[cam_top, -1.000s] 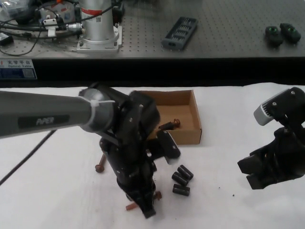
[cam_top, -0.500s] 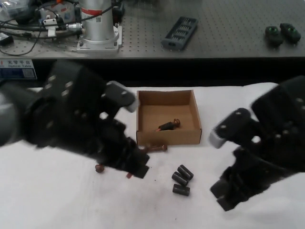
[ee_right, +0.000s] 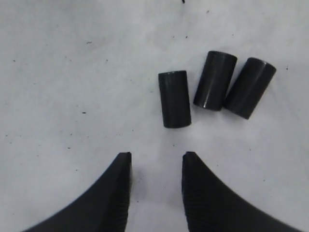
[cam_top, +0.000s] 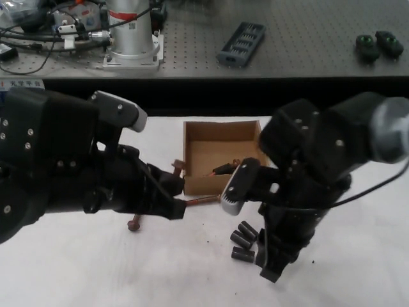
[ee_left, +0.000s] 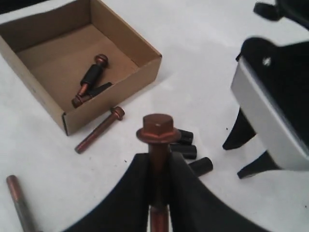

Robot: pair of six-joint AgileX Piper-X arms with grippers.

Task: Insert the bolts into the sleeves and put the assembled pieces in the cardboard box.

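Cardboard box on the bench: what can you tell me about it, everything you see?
The cardboard box is plain brown, open-topped with low walls, and sits upright on the white cloth. Inside lies a bolt in a black sleeve, with a smaller dark shape beside it that is hard to make out. A loose bolt lies on the cloth just outside one wall.
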